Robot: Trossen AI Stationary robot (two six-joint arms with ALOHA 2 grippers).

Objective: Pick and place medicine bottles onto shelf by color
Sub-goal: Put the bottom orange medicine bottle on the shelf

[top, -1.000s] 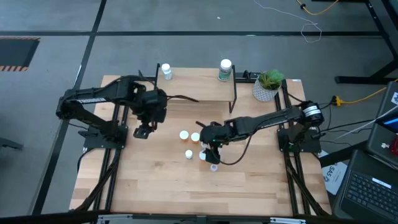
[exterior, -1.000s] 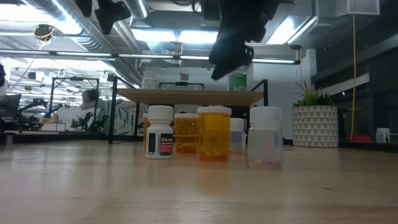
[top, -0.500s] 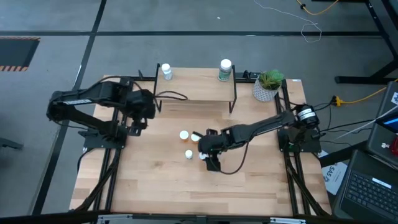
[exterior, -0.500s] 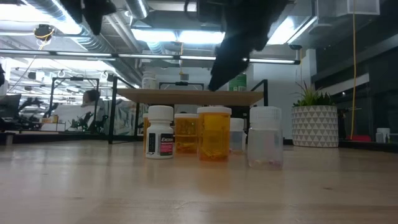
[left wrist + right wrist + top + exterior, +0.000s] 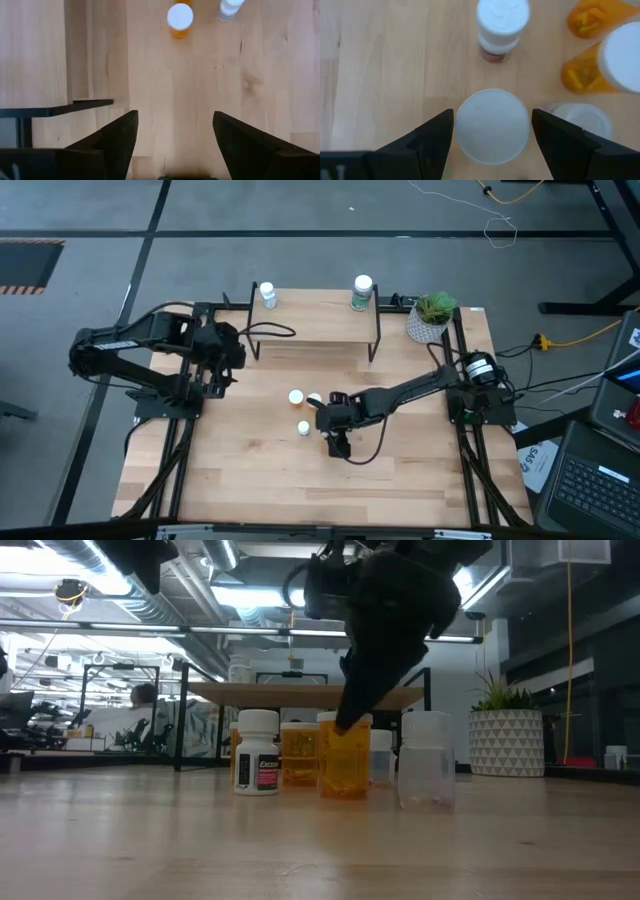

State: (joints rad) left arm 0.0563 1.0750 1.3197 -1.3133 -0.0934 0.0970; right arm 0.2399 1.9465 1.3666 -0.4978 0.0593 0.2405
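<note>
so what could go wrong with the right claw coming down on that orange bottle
The right claw is open around an orange bottle's white cap, with a clear bottle and a second orange bottle close beside it. A finger could nudge or tip one of those neighbours. If the claw closes off-centre, the orange bottle may slip or topple.

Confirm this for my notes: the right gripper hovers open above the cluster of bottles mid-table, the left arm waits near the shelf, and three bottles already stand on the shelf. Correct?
Not quite. The high view shows two bottles on the shelf, not three: a small white-capped bottle at one end and the green-labelled bottle toward the other. The rest holds: the right gripper hovers open above the cluster, and the left gripper waits near the shelf.
</note>
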